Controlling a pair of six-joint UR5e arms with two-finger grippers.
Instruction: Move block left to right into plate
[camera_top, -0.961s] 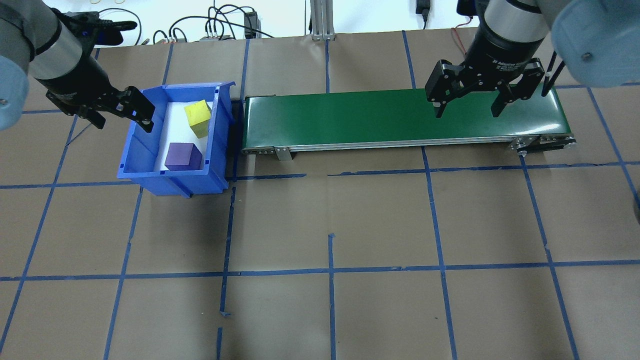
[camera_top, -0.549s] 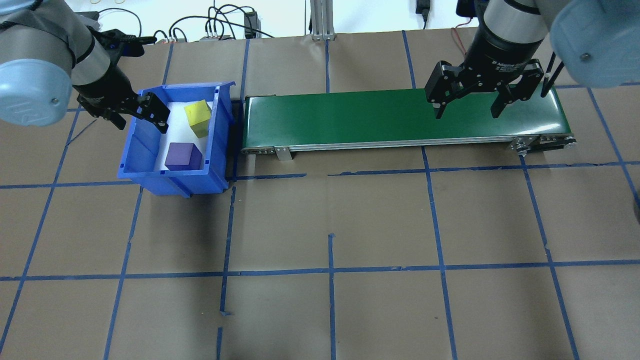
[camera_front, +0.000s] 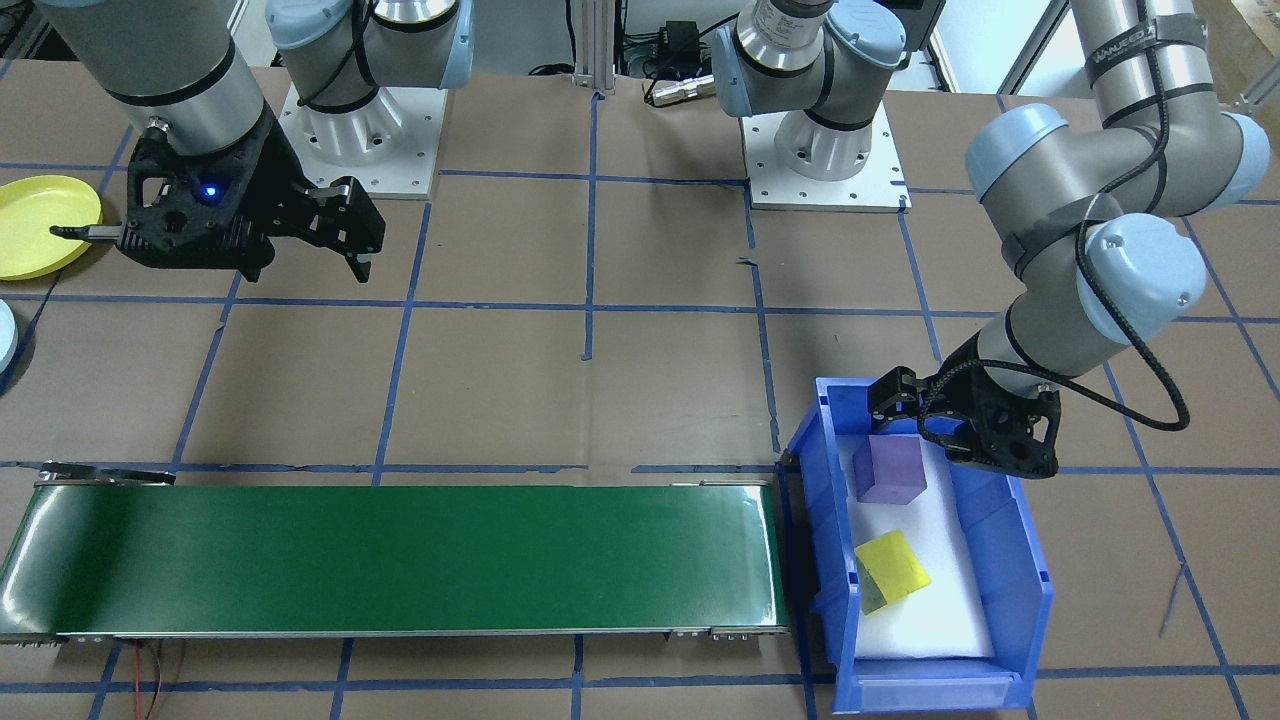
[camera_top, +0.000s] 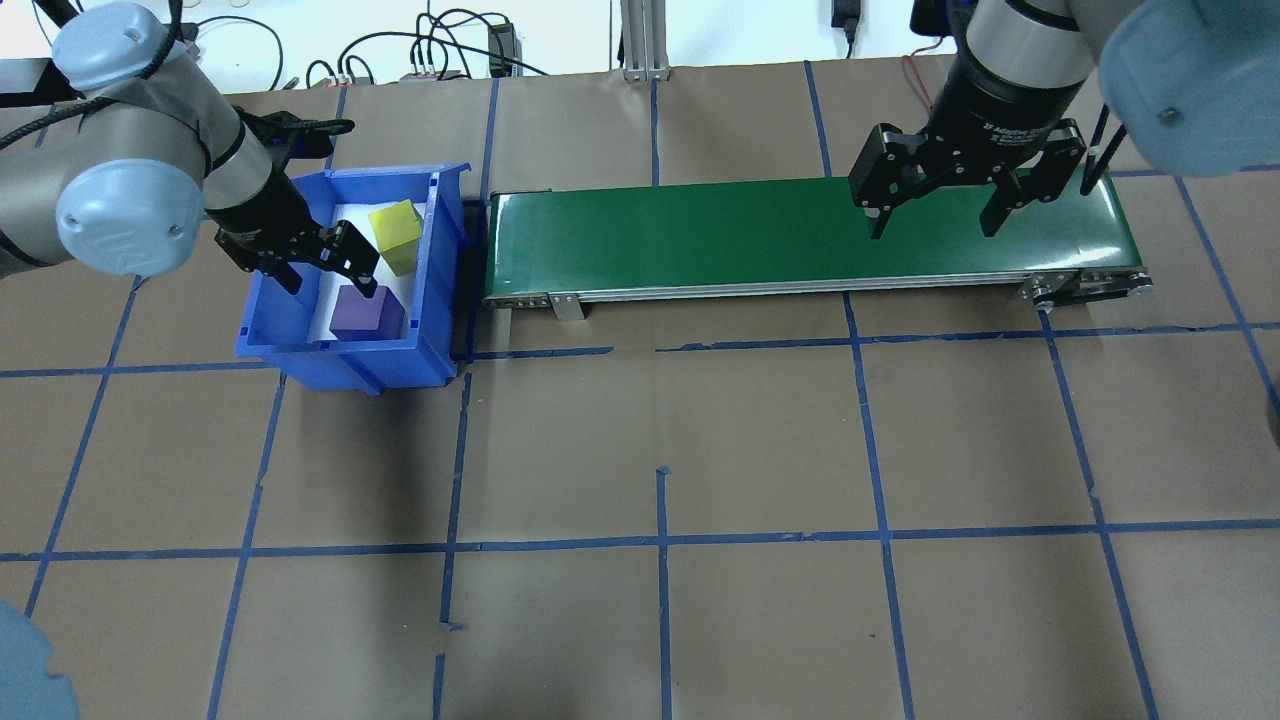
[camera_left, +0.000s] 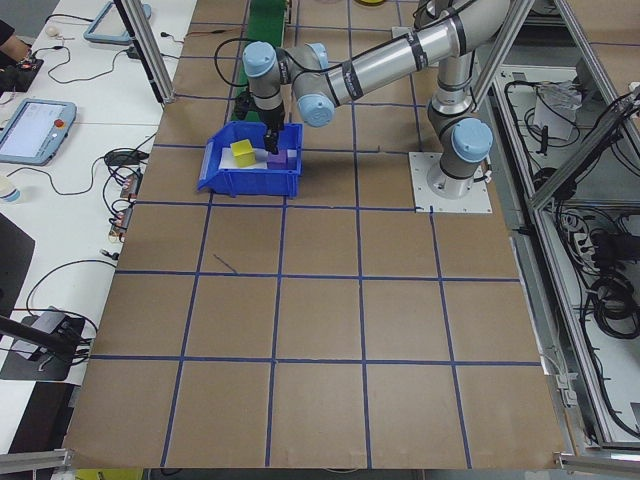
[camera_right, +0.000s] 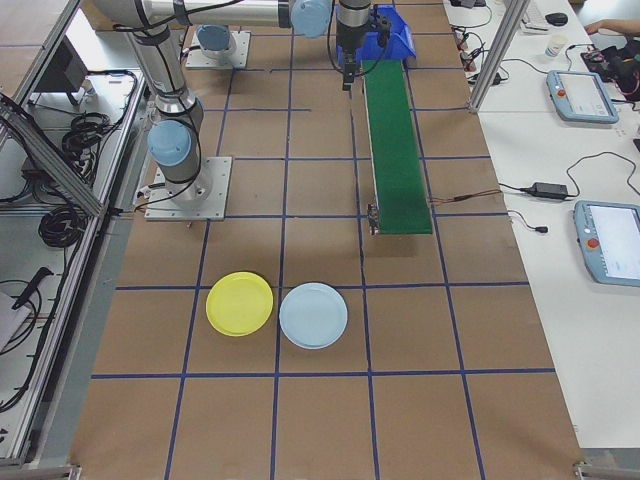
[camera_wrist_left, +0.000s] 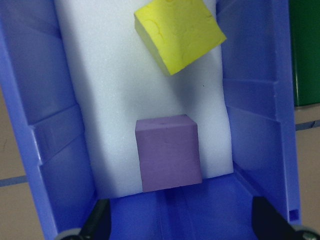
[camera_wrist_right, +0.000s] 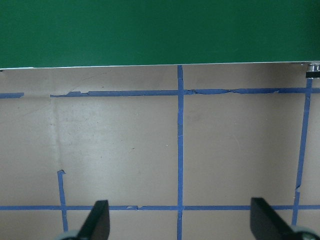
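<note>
At the left of the overhead view the left gripper (camera_top: 322, 262) hangs over the blue bin (camera_top: 262, 330), jaws spread wide and holding nothing, just above the purple block (camera_top: 367, 312) at the bin's near end; the yellow block (camera_top: 395, 236) lies tilted at the far end on the white foam liner (camera_wrist_left: 100, 100). Both cubes look like light, slightly soft foam (a judgement from their matte, pitted faces), so a moderate pinch across two opposite flat sides should hold. Further right runs the green conveyor (camera_top: 700, 235), with the right gripper (camera_top: 935, 215) empty and wide open above the bare table in front of it. The yellow plate (camera_right: 239, 303) sits well beyond, beside a pale blue plate (camera_right: 313, 315).
</note>
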